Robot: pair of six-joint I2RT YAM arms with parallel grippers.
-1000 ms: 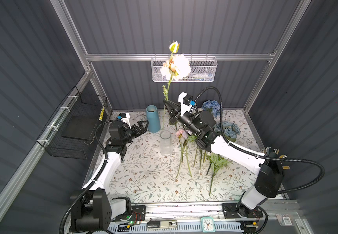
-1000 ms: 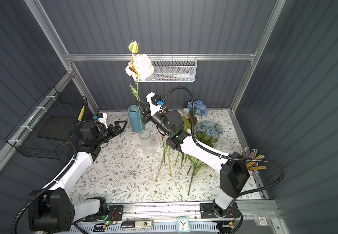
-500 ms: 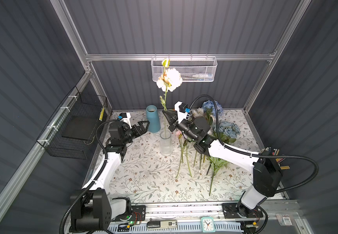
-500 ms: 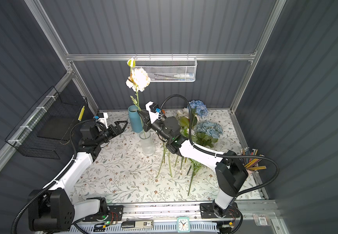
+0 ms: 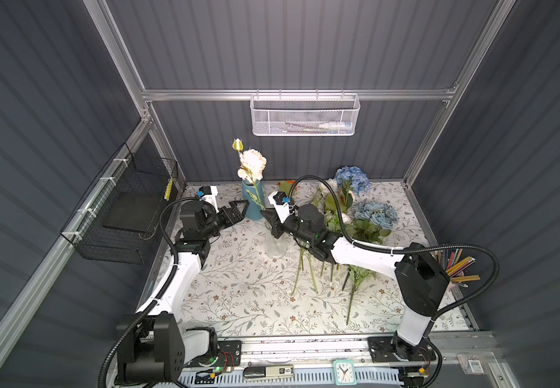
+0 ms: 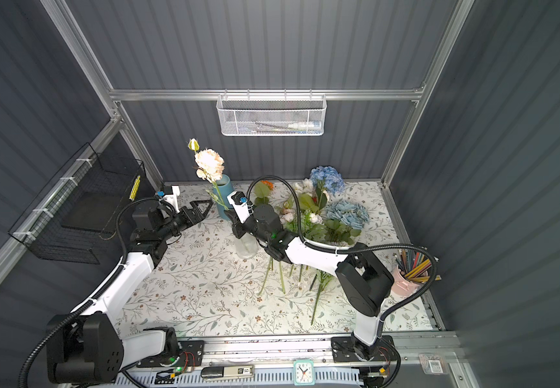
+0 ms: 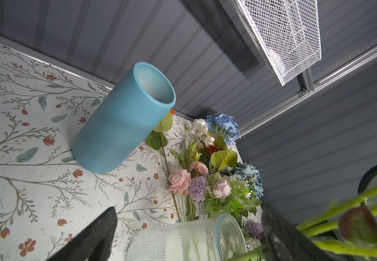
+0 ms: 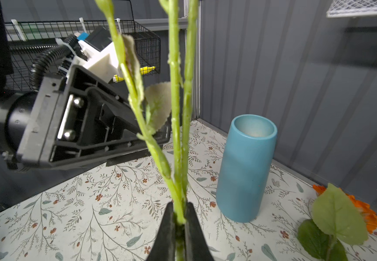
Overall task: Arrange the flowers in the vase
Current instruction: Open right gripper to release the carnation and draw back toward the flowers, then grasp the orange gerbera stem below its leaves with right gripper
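My right gripper (image 5: 266,215) is shut on the green stems (image 8: 176,113) of a cream-and-peach flower (image 5: 252,162) with a yellow bud (image 5: 237,145). It holds the flower upright just above the clear ribbed glass vase (image 5: 275,247). In the left wrist view the stem's lower end reaches the mouth of that vase (image 7: 187,241). My left gripper (image 5: 243,209) is open and empty, left of the glass vase and beside a blue cylinder vase (image 5: 251,201). More flowers (image 5: 355,215), blue, pink, lilac and white, lie in a heap on the right.
A white mesh basket (image 5: 303,116) hangs on the back wall and a black wire basket (image 5: 127,208) on the left wall. A cup of pencils (image 5: 456,265) stands at the right edge. Loose stems (image 5: 305,272) stretch toward the front.
My right gripper has come down and to the left with the flower, so its bloom now sits below the white basket and the stem meets the glass vase. The left arm has stayed put.
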